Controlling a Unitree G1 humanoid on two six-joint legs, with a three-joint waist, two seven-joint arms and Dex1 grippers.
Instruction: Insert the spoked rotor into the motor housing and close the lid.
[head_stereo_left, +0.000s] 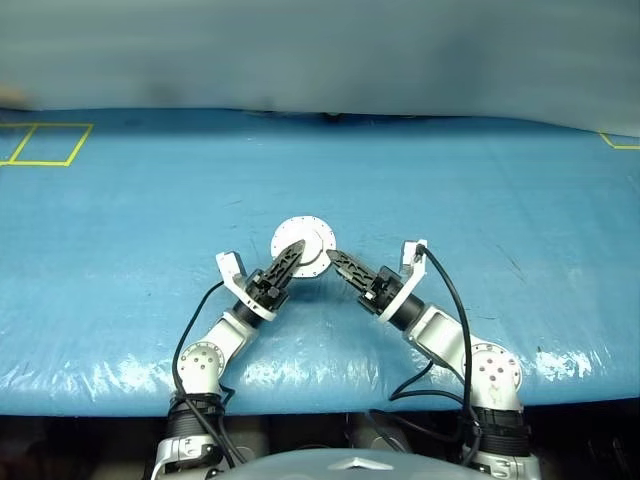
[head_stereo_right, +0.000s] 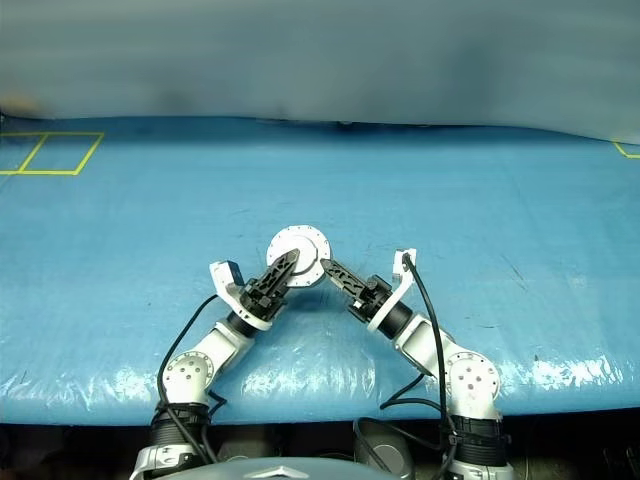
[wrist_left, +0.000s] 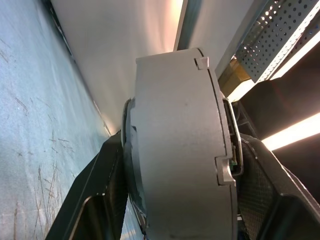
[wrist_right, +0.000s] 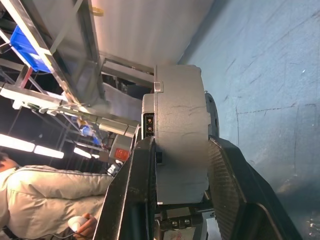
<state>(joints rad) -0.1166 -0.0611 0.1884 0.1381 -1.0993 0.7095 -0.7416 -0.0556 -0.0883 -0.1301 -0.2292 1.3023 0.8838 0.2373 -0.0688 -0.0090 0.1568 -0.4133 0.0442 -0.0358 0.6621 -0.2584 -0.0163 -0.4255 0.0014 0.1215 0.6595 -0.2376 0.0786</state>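
Observation:
The motor housing (head_stereo_left: 303, 243) is a closed silver drum held up above the blue table, its round flat face turned toward me. The lid lies shut against it; I cannot tell which face is the lid. My left gripper (head_stereo_left: 294, 249) comes in from the left, its fingers (wrist_left: 97, 200) pressed on both flat sides of the drum (wrist_left: 180, 150). From the right, my right gripper (head_stereo_left: 334, 258) is opening to let go of the same drum (wrist_right: 180, 135) at its rim. The spoked rotor is hidden.
The blue-covered table (head_stereo_left: 480, 200) spreads wide around the hands, its front edge (head_stereo_left: 330, 398) near me. Yellow tape squares (head_stereo_left: 45, 143) mark the far left, and a yellow corner (head_stereo_left: 622, 142) the far right. A person's sleeve (wrist_right: 45, 192) and metal shelving (wrist_right: 55, 55) show away from the table.

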